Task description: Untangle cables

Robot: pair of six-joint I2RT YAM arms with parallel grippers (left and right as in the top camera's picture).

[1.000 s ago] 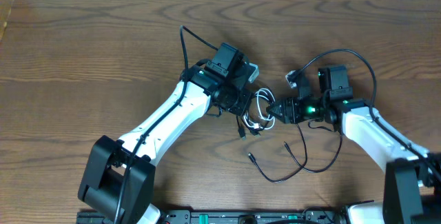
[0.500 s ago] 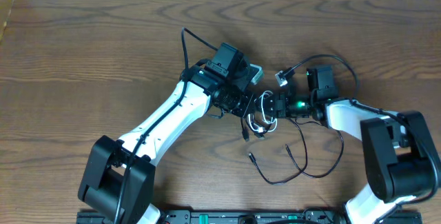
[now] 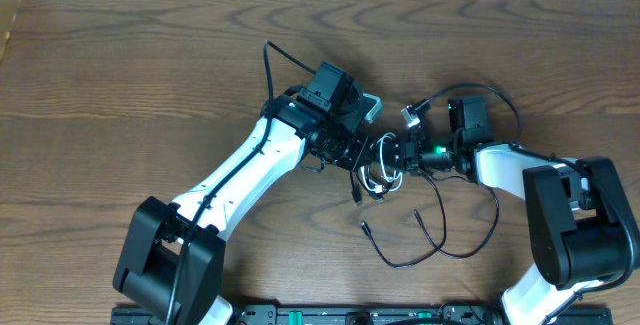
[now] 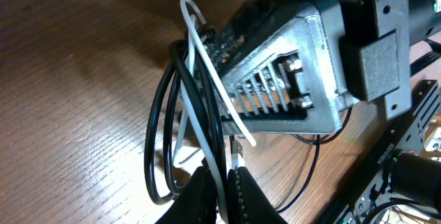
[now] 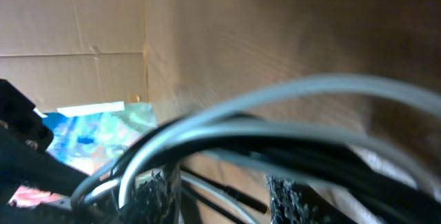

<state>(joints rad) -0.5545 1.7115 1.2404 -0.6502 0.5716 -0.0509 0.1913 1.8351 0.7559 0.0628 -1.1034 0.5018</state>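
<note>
Mid-table, my left pincer [image 4: 220,186] is clamped tight on the cables [image 3: 378,173], with the white cable [image 4: 207,72] and a black loop rising from its fingertips. My right pincer [image 3: 397,155] meets the knot from the right, jaws part-way apart around the strands; whether it grips them I cannot tell. Loose black ends trail toward the near edge of the table [image 3: 150,65].

Brown wood-grain table [image 3: 120,85], black cable [image 3: 440,248] lying in loose loops near centre, white cable [image 3: 377,177] bunched just beyond.
</note>
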